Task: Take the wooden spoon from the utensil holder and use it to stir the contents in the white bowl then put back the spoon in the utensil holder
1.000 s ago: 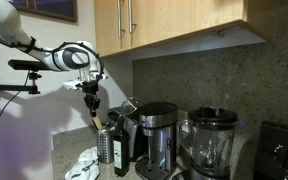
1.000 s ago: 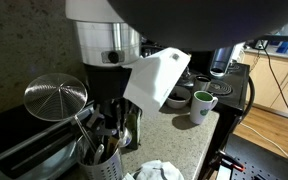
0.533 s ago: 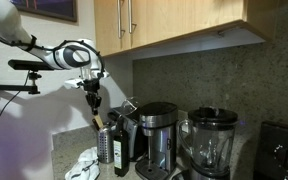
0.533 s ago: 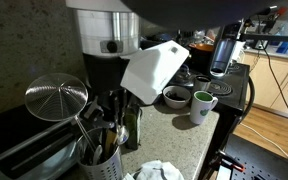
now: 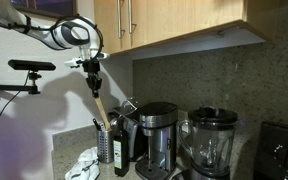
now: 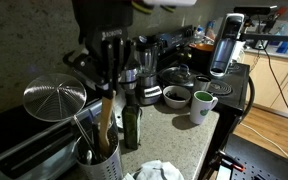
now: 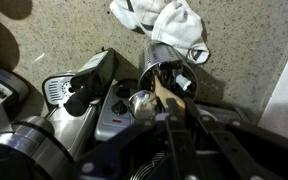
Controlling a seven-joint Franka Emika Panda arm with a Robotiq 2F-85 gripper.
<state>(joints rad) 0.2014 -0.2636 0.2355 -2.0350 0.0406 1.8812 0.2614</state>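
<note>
Above the small silvery-grey cylindrical utensil holder (image 5: 104, 146), the black claw gripper (image 5: 93, 82) is clamped on the long pale wooden spoon (image 5: 100, 108), whose lower end dips into the holder's mouth, beside a dark slim bottle (image 6: 132, 125)

Dim indoor light, deep shadow under the cabinets (image 5: 174, 25), wrist view foreground blurred

1. The long pale wooden spoon (image 5: 99, 105) is matt, unvarnished-looking wood.
2. The small silvery-grey cylindrical utensil holder (image 6: 103, 166) is dull, brushed-looking metal.
3. At its two o'clock, the dark slim bottle (image 6: 132, 125) looks like glossy glass.
4. The crumpled white cloth (image 7: 174, 25) is soft, matt fabric.
5. The speckled grey countertop (image 6: 189, 140) looks like smooth stone.
6. The round wire-mesh strainer (image 6: 56, 97) is shiny metal.
</note>
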